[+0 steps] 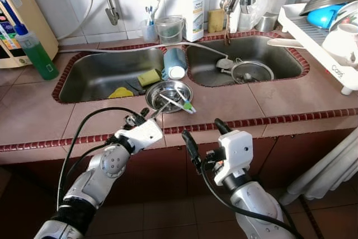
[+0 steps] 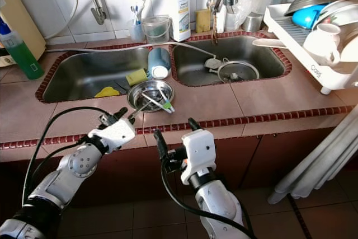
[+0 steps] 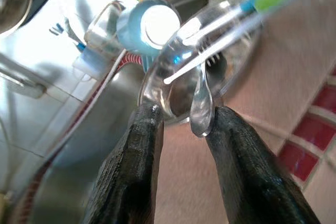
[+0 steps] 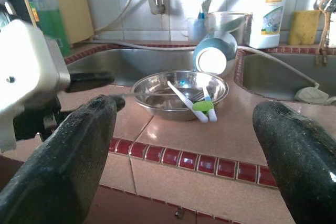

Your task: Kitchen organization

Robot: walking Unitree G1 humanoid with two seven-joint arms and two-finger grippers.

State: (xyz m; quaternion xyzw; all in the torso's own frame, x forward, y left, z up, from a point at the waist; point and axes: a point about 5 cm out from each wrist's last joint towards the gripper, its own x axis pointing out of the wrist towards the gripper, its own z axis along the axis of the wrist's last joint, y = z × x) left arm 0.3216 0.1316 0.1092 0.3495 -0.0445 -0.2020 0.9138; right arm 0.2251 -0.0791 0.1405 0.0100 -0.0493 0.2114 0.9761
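left eye view has the tiled counter [image 1: 33, 110] running across the middle of the frame, with the double sink [image 1: 106, 74] set into its upper half and the white dish rack [image 1: 321, 37] in the upper right corner. my left arm comes up from the lower left and my right arm from the lower centre, both in front of the counter's red-edged rim. a green bottle [image 1: 34, 54] stands at the upper left, a white detergent bottle [image 1: 194, 9] at the top centre against the wall tiles, and a blue cup [image 1: 174, 63] lies on its side on the divider between the basins. just below that cup, centre of frame, sits the steel bowl [image 1: 169, 94] on the counter, holding a fork and two chopsticks [image 1: 184, 103] that stick out over its rim. my left gripper [image 1: 146, 115] is at the bowl's lower left edge; in the left wrist view my fingers [image 3: 131, 166] are parted a little around the metal handle [image 3: 201, 109] of a utensil that rests in the bowl, one finger touching it, not clenched. my right gripper [image 1: 205, 134] hovers spread wide and holding nothing, below the bowl and off the counter
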